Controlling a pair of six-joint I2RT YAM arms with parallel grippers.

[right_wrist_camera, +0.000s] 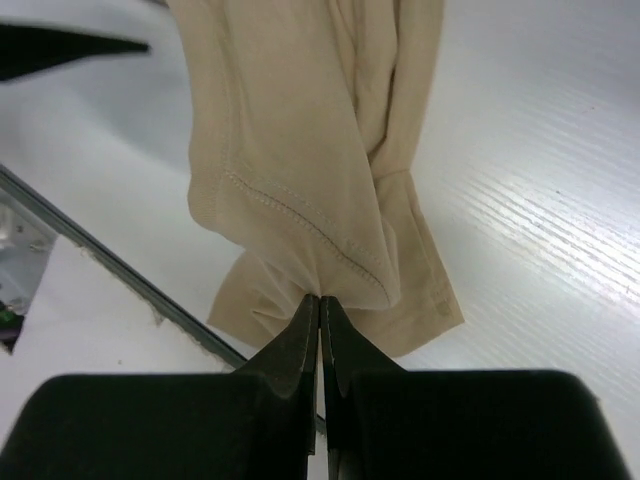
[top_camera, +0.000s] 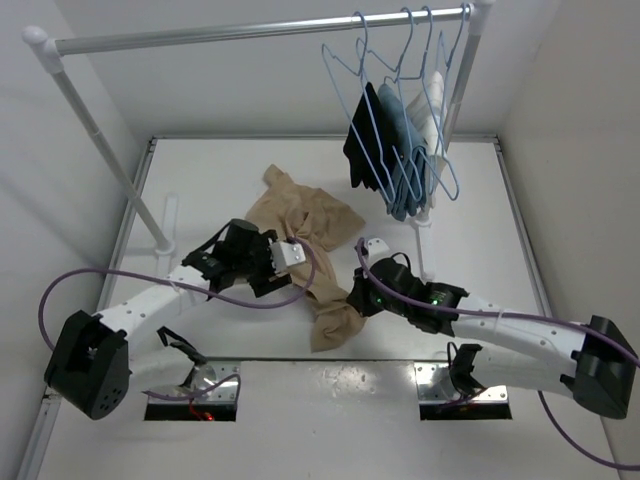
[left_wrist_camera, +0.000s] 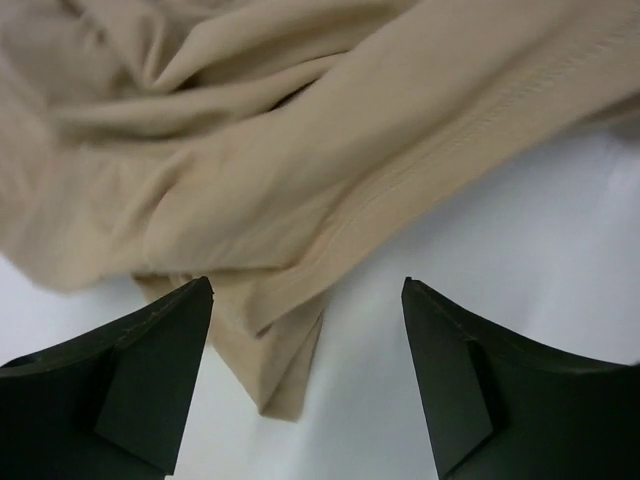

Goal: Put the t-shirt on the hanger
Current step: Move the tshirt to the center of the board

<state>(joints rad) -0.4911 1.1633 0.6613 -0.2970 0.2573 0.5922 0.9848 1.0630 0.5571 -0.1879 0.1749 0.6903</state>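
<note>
The tan t-shirt (top_camera: pixel 300 215) lies crumpled mid-table, with a narrow part trailing toward the near edge. My right gripper (top_camera: pixel 348 300) is shut on a bunched fold of the t-shirt (right_wrist_camera: pixel 290 150) close to its stitched hem; in the right wrist view the jaws of this gripper (right_wrist_camera: pixel 320 298) meet with cloth pinched at the tips. My left gripper (top_camera: pixel 305 262) hovers over the shirt's middle, open. A hem corner of the t-shirt (left_wrist_camera: pixel 250 150) reaches between this open gripper's (left_wrist_camera: pixel 308 290) fingers, touching neither. Several light-blue wire hangers (top_camera: pixel 400 60) hang on the rail at back right; I cannot tell which is bare.
Black, blue and white garments (top_camera: pixel 395 150) hang from those hangers. The white rail (top_camera: pixel 250 30) spans the back, with a slanted post (top_camera: pixel 110 150) at left and an upright post (top_camera: pixel 440 140) at right. The table's near edge (right_wrist_camera: pixel 100 260) runs just beyond the shirt's end.
</note>
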